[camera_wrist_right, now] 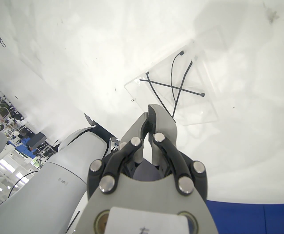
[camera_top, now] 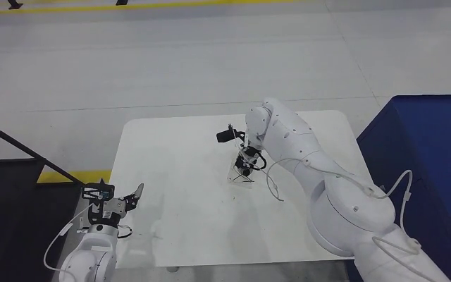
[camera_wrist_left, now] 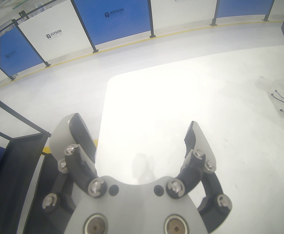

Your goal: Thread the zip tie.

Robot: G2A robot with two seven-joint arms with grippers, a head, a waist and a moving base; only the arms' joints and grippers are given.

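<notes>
Over the near-left corner of the white surface [camera_top: 183, 225], the left tool [camera_wrist_left: 134, 119] hangs with its two ribbed pads spread wide and nothing between them. Beyond that side, across the floor, stands a row of blue and white panels [camera_wrist_left: 115, 20], each with a small dark logo and a line of print.

Around the middle of the surface lies one clear tray [camera_wrist_right: 199, 110], shallow and see-through. It holds black zip ties [camera_wrist_right: 190, 91]. I count four, loose and crossing one another, each with its square head at one end, and none is looped.

The right tool [camera_wrist_right: 150, 109] hovers at one edge of the tray with its pads pressed tight together. I can make out nothing gripped between them, though one tie runs close past its tip.
</notes>
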